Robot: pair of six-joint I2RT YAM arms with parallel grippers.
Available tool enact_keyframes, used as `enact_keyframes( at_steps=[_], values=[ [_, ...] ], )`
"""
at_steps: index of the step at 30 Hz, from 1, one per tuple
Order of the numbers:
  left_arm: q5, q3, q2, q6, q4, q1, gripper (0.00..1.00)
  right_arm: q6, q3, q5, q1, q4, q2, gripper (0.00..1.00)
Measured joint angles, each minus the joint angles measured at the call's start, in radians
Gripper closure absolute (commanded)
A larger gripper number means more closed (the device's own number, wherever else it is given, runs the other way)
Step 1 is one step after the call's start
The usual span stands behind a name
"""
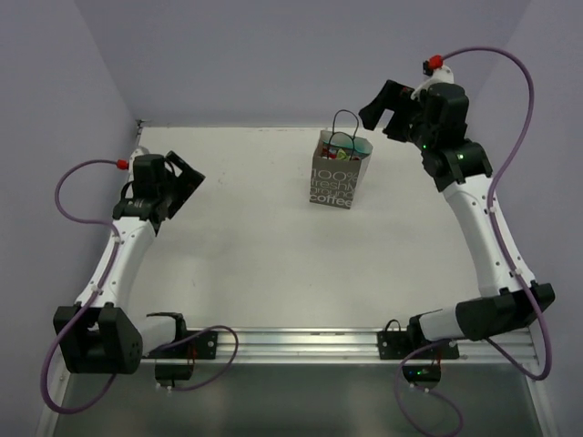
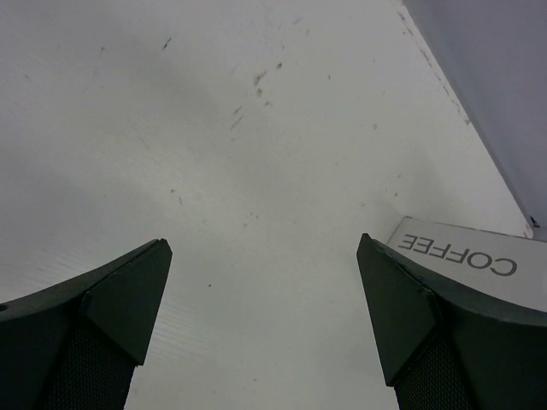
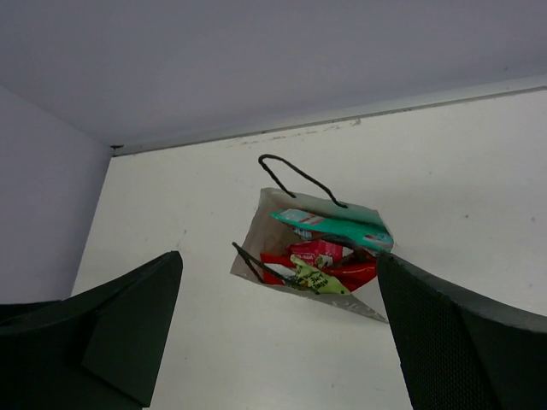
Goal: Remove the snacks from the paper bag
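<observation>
Paper bag (image 1: 334, 182): one, upright on the single table (image 1: 246, 264). Black loop handles (image 3: 301, 177) on the bag: two.

Packets showing in the bag's mouth: at least four.
- teal packet (image 3: 335, 227): one
- pink-red packet (image 3: 320, 251): one
- bright red packet (image 3: 359, 274): one
- yellow-green packet (image 3: 308, 278): one

The reds overlap, and anything deeper in the bag is hidden.

White table (image 1: 246, 264) before me, matte, fine ribbed texture where I see it close. Small dark specks and short scratches (image 2: 256, 81) scattered on it, most toward far side in left wrist view. Pale lilac back wall (image 1: 291, 55) meets table at far edge. Left wall (image 1: 46, 109) and right wall (image 1: 565, 91) same colour, closing both sides. Silver metal rail (image 1: 301, 341) runs along near edge. Below rail, grey glossy surface (image 1: 301, 401).
</observation>
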Motion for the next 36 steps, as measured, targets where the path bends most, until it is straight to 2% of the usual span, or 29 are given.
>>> enact_keyframes(
  at_steps=[7,13,14,16,24,30,36],
  values=[
    [0.062,0.02,0.019,-0.018,-0.055,0.0,0.0,-0.026,0.328,0.02,-0.014,-0.233,0.249,0.01],
    [0.089,0.03,-0.014,-0.017,-0.059,0.0,0.0,-0.052,0.325,-0.04,-0.028,-0.33,0.328,0.01],
    [0.094,0.034,-0.014,-0.014,-0.059,0.0,0.0,-0.061,0.313,-0.065,-0.029,-0.33,0.328,0.01],
    [0.104,0.035,-0.016,-0.006,-0.06,0.0,0.0,-0.072,0.302,-0.108,-0.029,-0.331,0.328,0.09],
    [0.135,0.035,-0.047,0.022,-0.061,0.0,0.0,-0.125,0.228,-0.259,0.004,-0.281,0.301,0.07],
    [0.163,0.035,-0.072,0.019,-0.055,0.0,0.0,-0.166,0.224,-0.323,0.032,-0.273,0.314,0.34],
    [0.196,0.033,-0.076,0.004,-0.048,0.0,0.0,-0.198,0.224,-0.303,0.032,-0.274,0.341,0.38]
  ],
)
